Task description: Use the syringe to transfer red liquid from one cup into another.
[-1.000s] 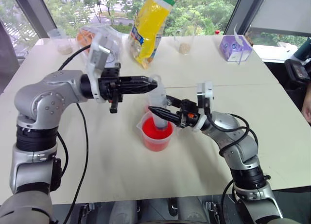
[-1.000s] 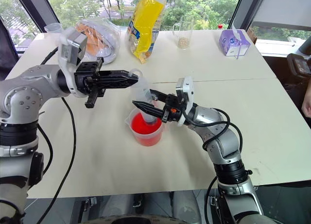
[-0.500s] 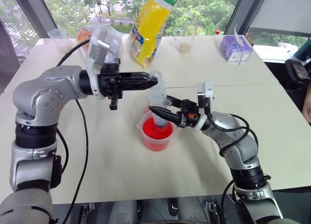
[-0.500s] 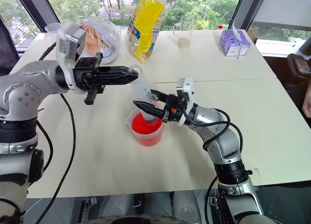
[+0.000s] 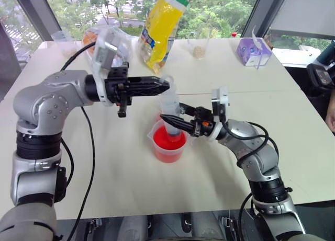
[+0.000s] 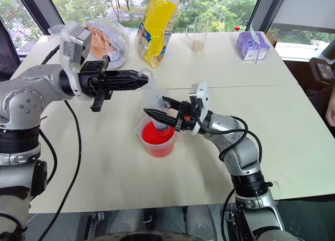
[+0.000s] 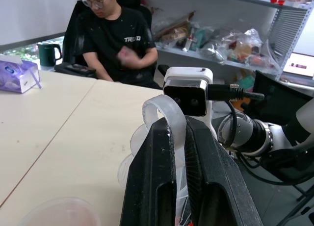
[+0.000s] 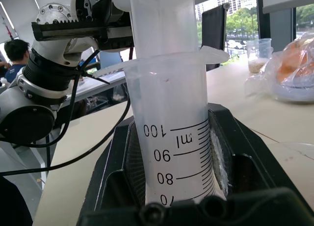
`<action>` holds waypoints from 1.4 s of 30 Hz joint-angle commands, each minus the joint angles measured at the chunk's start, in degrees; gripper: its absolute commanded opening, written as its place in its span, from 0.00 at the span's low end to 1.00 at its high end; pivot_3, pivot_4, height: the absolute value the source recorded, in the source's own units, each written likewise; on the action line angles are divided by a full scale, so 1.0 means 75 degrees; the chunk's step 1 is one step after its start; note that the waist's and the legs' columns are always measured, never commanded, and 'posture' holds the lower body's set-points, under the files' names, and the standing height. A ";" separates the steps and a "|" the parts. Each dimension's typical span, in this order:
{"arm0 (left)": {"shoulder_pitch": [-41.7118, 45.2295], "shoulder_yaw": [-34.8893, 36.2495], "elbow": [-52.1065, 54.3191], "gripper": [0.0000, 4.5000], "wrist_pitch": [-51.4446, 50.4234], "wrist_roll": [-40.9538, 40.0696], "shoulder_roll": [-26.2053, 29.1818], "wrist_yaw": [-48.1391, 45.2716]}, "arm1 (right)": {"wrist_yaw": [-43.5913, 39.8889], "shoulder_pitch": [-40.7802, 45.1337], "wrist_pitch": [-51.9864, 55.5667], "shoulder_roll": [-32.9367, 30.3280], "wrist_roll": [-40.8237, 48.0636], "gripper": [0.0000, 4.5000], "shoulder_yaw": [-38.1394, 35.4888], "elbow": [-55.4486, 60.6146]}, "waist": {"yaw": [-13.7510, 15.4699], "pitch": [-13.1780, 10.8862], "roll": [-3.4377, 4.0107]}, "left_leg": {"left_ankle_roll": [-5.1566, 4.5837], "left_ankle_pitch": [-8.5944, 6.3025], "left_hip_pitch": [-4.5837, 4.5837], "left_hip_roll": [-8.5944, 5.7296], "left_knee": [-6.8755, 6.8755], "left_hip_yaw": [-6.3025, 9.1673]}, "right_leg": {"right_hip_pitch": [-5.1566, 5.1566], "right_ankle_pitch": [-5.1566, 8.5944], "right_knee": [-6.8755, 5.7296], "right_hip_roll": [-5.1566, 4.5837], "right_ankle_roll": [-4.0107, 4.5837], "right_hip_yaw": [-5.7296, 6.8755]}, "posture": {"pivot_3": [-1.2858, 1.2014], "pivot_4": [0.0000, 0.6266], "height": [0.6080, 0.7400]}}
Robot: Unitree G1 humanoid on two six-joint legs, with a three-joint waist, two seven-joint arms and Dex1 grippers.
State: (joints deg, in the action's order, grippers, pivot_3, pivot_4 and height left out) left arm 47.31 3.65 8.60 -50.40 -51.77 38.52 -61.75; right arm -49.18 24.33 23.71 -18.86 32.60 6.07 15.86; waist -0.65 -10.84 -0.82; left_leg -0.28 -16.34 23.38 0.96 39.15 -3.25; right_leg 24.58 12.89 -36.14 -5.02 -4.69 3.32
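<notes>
The right gripper [image 5: 168, 119] is clenched on the barrel of the syringe [image 5: 170, 107], its black fingers [image 8: 235, 152] pressed against either side of the clear tube below the finger flange, where the printed scale shows. The left gripper [image 5: 163, 84] is closed on the white ring at the top of the plunger [image 7: 167, 113], which sits pinched between its two fingers [image 7: 147, 177]. Both grippers reach in roughly level, the left from the left and higher, the right from the right and lower.

The syringe stands nearly upright, leaning slightly, over the beaker [image 5: 169, 141]. Its lower end dips into the beaker, and the tip is hidden by the right gripper and the red liquid [image 5: 168, 147], so how deep it reaches cannot be told. Whether any liquid is inside the barrel is hard to make out.

The beaker stands on the white table [image 5: 131, 173], near the middle, with red liquid in its lower part. The small narrow cup sits just behind the syringe and cannot be made out clearly.

Farther back stand a yellow bag [image 5: 159, 29], a clear bag with orange contents [image 6: 107, 37], two clear cups with beige grains [image 5: 199, 45], and at the far right a purple tissue box [image 5: 252, 51]. A seated person [image 7: 115, 37] in a black shirt shows in the left wrist view, cut off at the top edge.
</notes>
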 commanded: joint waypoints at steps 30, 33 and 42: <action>-0.0847 0.1479 0.0192 0.99 0.0419 0.0043 0.1054 0.0526 | 0.0284 0.3735 -0.0992 0.0674 -0.0081 0.31 -0.1054 -0.3297 | -0.0017 -0.0001 0.0002 | 0.0005 0.0003 0.0000 0.0000 -0.0001 -0.0003 | 0.0001 -0.0001 -0.0003 -0.0001 0.0001 0.0000 | 0.52 0.24 1.00; -0.0687 0.1457 0.0051 0.99 0.0491 0.0077 0.0919 0.0746 | 0.0169 0.3692 -0.1653 0.0936 -0.0492 0.31 -0.0954 -0.4129 | -0.0024 -0.0001 0.0003 | 0.0005 0.0003 0.0001 0.0002 -0.0002 -0.0004 | 0.0002 -0.0001 -0.0003 -0.0001 0.0001 0.0000 | 0.52 0.24 1.00; 0.0595 0.0794 -0.0848 0.99 0.1403 0.0990 -0.0066 0.1244 | 0.0106 0.3231 -0.1999 0.1234 -0.0815 0.31 -0.0869 -0.4220 | -0.0015 -0.0001 0.0003 | 0.0007 0.0004 0.0003 -0.0001 -0.0001 -0.0005 | 0.0002 -0.0002 -0.0005 -0.0006 -0.0001 0.0001 | 0.52 0.24 1.00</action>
State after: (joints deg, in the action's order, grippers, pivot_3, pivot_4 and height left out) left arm 50.09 10.07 2.89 -42.28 -46.07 38.46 -52.68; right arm -48.25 47.92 9.51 -9.97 26.04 0.22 -18.63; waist -0.77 -10.85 -0.80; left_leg -0.23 -16.31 23.39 0.94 39.15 -3.29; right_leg 24.59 12.87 -36.18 -5.07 -4.70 3.32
